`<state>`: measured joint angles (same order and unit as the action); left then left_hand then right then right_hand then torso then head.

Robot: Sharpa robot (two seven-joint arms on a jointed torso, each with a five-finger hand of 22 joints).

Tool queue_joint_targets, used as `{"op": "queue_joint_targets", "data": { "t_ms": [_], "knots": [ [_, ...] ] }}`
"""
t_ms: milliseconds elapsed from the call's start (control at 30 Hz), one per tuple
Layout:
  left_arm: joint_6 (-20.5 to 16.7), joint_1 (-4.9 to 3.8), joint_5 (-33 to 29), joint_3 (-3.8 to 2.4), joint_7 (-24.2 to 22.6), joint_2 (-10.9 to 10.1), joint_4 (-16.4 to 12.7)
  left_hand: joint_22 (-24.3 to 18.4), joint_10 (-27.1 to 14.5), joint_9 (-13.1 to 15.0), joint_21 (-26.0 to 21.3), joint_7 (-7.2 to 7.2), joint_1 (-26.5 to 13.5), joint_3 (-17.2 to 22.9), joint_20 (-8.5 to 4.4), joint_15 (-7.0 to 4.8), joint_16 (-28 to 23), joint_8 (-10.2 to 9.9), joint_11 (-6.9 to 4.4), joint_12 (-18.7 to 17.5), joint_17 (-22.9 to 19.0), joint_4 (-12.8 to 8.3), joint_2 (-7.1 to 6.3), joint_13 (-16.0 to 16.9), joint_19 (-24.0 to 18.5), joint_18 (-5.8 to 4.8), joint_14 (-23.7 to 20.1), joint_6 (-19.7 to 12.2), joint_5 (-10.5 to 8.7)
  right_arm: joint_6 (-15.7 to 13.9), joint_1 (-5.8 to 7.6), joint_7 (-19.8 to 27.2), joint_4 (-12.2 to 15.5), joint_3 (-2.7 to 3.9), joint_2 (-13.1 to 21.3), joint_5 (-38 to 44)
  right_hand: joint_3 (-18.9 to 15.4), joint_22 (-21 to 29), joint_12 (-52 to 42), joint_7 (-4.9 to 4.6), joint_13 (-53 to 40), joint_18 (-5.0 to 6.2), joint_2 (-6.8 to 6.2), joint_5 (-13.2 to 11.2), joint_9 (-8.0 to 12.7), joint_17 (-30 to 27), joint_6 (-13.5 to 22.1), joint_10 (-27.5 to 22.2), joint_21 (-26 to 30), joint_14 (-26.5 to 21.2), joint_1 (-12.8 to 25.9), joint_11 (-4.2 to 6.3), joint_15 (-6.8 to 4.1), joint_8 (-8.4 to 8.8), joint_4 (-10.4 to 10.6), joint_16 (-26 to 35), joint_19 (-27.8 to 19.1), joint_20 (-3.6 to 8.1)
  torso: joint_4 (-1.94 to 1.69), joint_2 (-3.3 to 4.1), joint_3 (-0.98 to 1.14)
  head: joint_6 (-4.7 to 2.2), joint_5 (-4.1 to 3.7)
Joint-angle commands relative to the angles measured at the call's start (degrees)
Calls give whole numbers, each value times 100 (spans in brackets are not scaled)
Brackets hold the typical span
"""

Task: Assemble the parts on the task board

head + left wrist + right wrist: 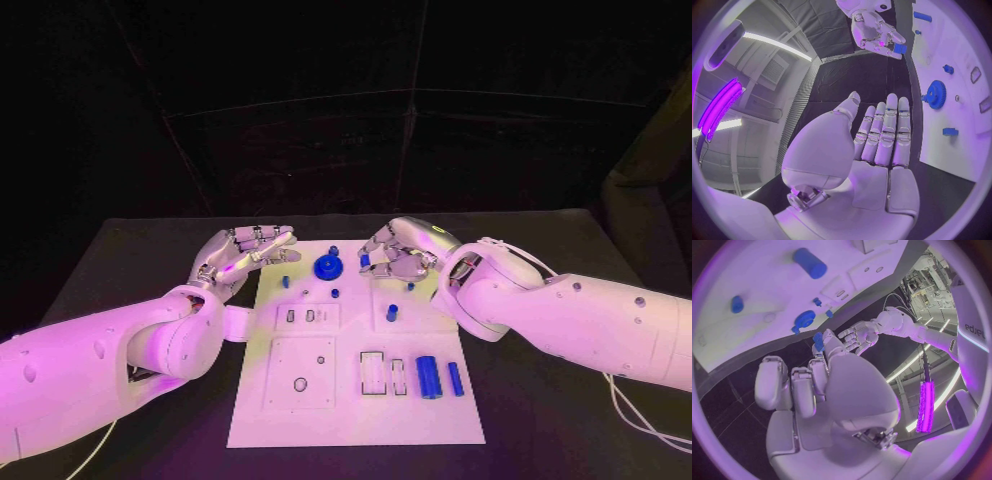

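Pinching a small blue part [899, 48] in my right hand [400, 250] above the task board's [346, 420] far end, I judge it light, stiff, slippery plastic, best held by its flat sides; my left hand [245, 250] hangs spread, holding nothing

Black table [562, 400], dark curtain backdrop [346, 100] behind it

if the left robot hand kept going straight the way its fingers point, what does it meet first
Probably nothing on the task board: the left robot hand is open, fingers pointing along the black table beside the board's edge, toward the right robot hand, which holds a small blue part. Depth is unclear.
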<state>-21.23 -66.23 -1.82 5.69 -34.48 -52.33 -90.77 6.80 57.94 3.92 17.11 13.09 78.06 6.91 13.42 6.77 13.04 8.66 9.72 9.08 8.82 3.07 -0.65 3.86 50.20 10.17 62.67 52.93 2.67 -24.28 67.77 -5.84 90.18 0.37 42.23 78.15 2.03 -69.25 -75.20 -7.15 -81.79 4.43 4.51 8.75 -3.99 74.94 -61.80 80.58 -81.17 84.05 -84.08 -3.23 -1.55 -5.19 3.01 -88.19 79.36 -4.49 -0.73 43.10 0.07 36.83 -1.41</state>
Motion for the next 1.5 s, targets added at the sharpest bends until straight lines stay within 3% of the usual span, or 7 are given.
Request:
{"op": "queue_joint_targets", "data": {
  "t_ms": [33,200,367,433,800,933,1500],
  "knots": [
    [89,-28,-84,-6,-53,20,45,-6,37,-9,-26,2,19,8,11,23,-38,-31,11,-19,6,-36,54,-8,44,37,16,27,21,434,-2,-456,18,0,-187,113,40,9,34,29,521,-23,75,8,1,1116,-57,80,-10,507,-44,127,-49,-22,0,3,24,27,-13,-58,-24,79,81],
    [88,-60,-88,-6,-64,44,108,-6,37,-9,-26,2,19,8,11,23,-38,-31,11,-19,6,-36,54,-8,44,37,16,27,21,653,-24,-692,-69,-10,-528,314,46,28,49,29,532,-20,68,9,1,1099,-61,72,-2,503,-32,126,-49,-22,1,11,15,27,-9,-84,-39,144,136],
    [85,-91,-90,-6,-66,71,159,-6,37,-9,-26,2,19,8,11,23,-38,-31,11,-19,6,-36,54,-8,44,37,16,27,21,688,-81,-941,-203,-92,-830,586,75,44,60,34,539,-17,70,22,-2,1085,-79,66,6,499,-20,129,-50,-26,-5,19,8,28,-31,-96,-67,183,118],
    [84,-98,-90,-6,-65,78,173,-6,37,-9,-26,2,19,8,11,23,-38,-31,11,-19,6,-36,54,-8,44,37,16,27,21,705,-116,-1006,-236,-123,-918,652,76,50,66,33,544,-16,68,24,-2,1079,-79,62,8,498,-18,129,-50,-26,-5,21,5,28,-24,-94,-55,197,136],
    [81,-111,-91,-6,-57,117,187,-6,37,-9,-26,2,19,8,11,23,-38,-31,11,-19,6,-36,54,-8,44,37,16,27,21,698,-289,-1217,-357,-228,-1157,851,97,54,65,34,540,-15,54,44,0,1073,-80,64,11,497,2,130,-52,-21,-10,25,4,30,-10,-87,-43,248,198],
    [82,-112,-91,-6,-55,122,188,-10,40,-9,-29,3,22,11,11,23,-43,-33,10,-24,8,-45,58,-8,45,37,18,29,21,679,-310,-1241,-415,-270,-1229,927,97,54,65,34,540,-15,54,44,0,1073,-80,64,11,497,2,130,-52,-21,-10,25,4,30,-12,-85,-37,281,272],
    [89,-115,-91,-6,-46,134,195,-10,40,-9,-29,3,23,11,11,23,-44,-33,10,-24,8,-46,58,-8,45,37,18,29,21,764,-339,-1208,-561,-290,-1357,995,131,62,70,26,539,-14,17,67,6,1065,-65,63,17,495,57,126,-51,-3,-11,30,2,31,-1,-87,-38,366,338]
  ]
}}
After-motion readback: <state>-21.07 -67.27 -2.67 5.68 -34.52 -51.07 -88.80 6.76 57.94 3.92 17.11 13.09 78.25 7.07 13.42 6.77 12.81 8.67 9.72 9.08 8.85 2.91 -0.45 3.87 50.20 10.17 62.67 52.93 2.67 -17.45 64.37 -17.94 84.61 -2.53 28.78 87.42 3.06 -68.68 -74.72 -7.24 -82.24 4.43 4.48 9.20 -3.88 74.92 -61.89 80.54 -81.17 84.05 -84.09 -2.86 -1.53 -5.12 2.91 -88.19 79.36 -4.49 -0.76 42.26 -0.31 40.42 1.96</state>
